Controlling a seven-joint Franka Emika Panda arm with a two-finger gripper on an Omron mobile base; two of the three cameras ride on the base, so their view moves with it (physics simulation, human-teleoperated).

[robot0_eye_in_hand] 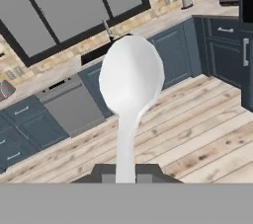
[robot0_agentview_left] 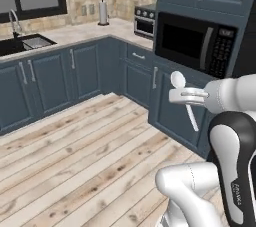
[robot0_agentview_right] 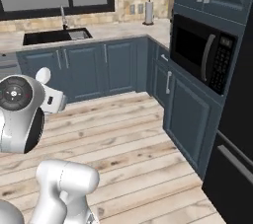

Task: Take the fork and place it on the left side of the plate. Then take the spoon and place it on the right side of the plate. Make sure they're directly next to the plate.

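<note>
You had the gripper [robot0_agentview_left: 186, 94] clamped on the spoon [robot0_agentview_left: 183, 93] just below the bowl, bowl up, carried high over the wood floor [robot0_agentview_left: 75, 161]. Plate nowhere in these views. Best keep the grip firm, then lower it directly beside the plate's right rim.

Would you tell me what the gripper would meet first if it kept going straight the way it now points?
Probably the lower cabinets under the sink counter; depth is uncertain. The gripper holds the spoon over open wooden floor.

Place: I'm driving in a home kitchen.
Evidence: sink [robot0_agentview_right: 54, 35], microwave [robot0_agentview_left: 195, 43], blue cabinets [robot0_agentview_left: 50, 78], wood floor [robot0_agentview_left: 75, 156].
</note>
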